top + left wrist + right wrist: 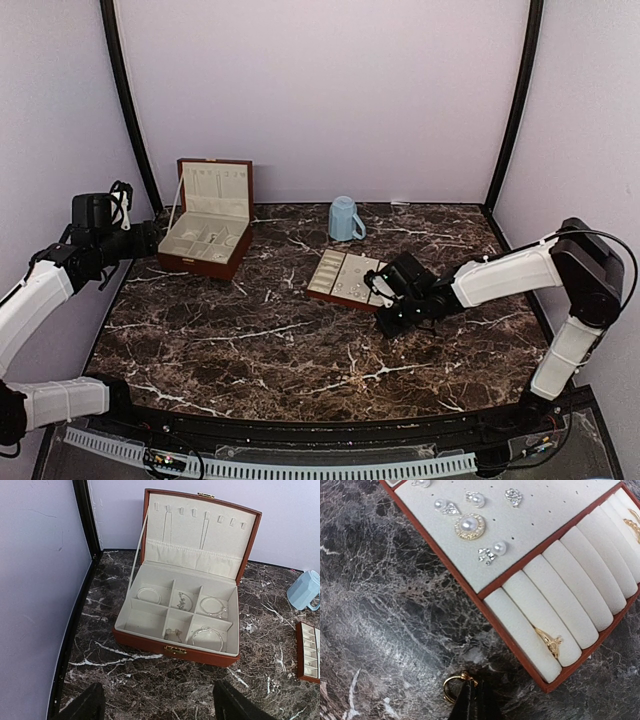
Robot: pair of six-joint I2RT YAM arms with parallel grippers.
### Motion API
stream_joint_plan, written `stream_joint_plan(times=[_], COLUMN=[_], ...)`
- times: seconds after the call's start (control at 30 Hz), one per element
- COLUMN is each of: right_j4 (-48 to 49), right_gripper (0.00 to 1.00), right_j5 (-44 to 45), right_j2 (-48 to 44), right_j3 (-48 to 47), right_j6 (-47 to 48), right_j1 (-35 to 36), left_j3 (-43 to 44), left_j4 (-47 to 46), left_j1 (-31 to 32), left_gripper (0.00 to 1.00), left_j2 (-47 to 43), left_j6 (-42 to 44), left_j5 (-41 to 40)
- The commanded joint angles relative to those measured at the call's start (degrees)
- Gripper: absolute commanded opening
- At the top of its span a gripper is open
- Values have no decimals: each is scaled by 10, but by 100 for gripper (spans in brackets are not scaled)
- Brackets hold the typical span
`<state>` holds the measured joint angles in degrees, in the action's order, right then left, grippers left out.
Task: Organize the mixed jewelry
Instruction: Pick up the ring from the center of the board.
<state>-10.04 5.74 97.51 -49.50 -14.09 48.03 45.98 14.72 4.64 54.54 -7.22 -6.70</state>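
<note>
Pinched at the tips of the right hand (pixel 473 690), whose fingers are closed together, a gold ring (pixel 451 687) sits low against the dark marble tabletop (pixel 380 630); its band sticks out to the hand's left. Just ahead of the fingertips is the corner of the cream-lined tray (pixel 545 510). A second gold ring (pixel 550 642) is tucked between the nearest ring rolls. Farther ahead, pearl and crystal studs (pixel 469 526) are pinned on the flat pad. The left hand (pixel 160 705) hovers well apart, fingers spread wide, gripping nothing. Ahead of it stands the open wooden box (pixel 175 652), with silvery bracelets (pixel 207 635) in its compartments. A light-blue mug (pixel 345 218) stands beyond the tray.
</note>
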Motion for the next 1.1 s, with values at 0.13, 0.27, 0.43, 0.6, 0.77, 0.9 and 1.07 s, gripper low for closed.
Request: stream_joint_plan(times=[0.13, 0.27, 0.43, 0.6, 0.77, 0.9, 1.07], right_j4=[-2, -6, -9, 13, 22, 0, 24], right_gripper=[0, 0, 0, 0, 0, 0, 0], right_j5=[16, 30, 39, 47, 68, 86, 87], right_j2=[6, -2, -19, -40, -36, -45, -75], right_j3=[-12, -16, -22, -19, -24, -28, -17], right_j6=[-42, -82, -129, -171, -186, -174, -179], right_j1=[8, 15, 31, 44, 48, 48, 48], left_j3=[-6, -9, -15, -26, -34, -13, -10], left_j4=[-3, -3, -7, -56, -141, -171, -255], left_j1=[-3, -2, 20, 154, 258, 328, 392], left_gripper=[77, 77, 74, 74, 72, 72, 72], left_j2=[0, 1, 3, 22, 89, 141, 199], left_j6=[1, -9, -94, -224, -321, -350, -417], left_j5=[3, 9, 35, 15, 41, 47, 105])
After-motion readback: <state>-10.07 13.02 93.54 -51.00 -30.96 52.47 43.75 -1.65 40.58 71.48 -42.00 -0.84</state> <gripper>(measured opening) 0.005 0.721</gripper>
